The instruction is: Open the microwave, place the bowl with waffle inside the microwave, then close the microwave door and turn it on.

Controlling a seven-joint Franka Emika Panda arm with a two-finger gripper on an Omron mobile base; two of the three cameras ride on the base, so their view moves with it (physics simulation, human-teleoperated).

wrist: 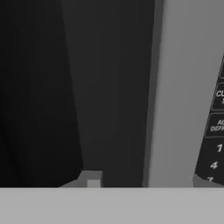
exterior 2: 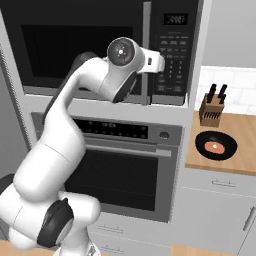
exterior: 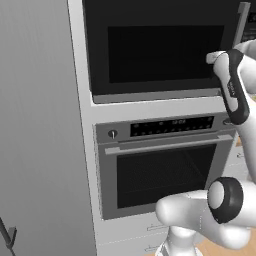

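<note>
One step of four is in hand, the first: opening the microwave point(exterior 2: 100, 50). Its door point(exterior: 160, 50) sits flush and shut, and the hand point(wrist: 148, 181) is right at the door's grey vertical handle point(wrist: 183, 87).

From the hand's own camera, the handle bar runs straight ahead between the two finger tips point(wrist: 91, 179): one tip sits on the dark-glass side, the other at the edge nearest the keypad point(wrist: 216, 127). The fingers stand apart on either side of the bar; whether the pads already press on it I cannot tell, so I would not call it a firm grip.

By my reading, the next move calls for clamping fully on the handle and then pulling back in an arc about the far hinge edge, letting the wrist turn with the door so the bar does not slip out.

The arm point(exterior 2: 65, 130) rises from the base, bends at a raised elbow and reaches forward at microwave height, forearm slanting steeply upward, wrist up against the door's handle side. The oven point(exterior 2: 120, 165) lies below the hand.

The bowl point(exterior 2: 216, 146), dark with a pale waffle in it, waits on the wooden counter point(exterior 2: 240, 135) well off to the hand's right and lower, just in front of a knife block point(exterior 2: 212, 107).
</note>
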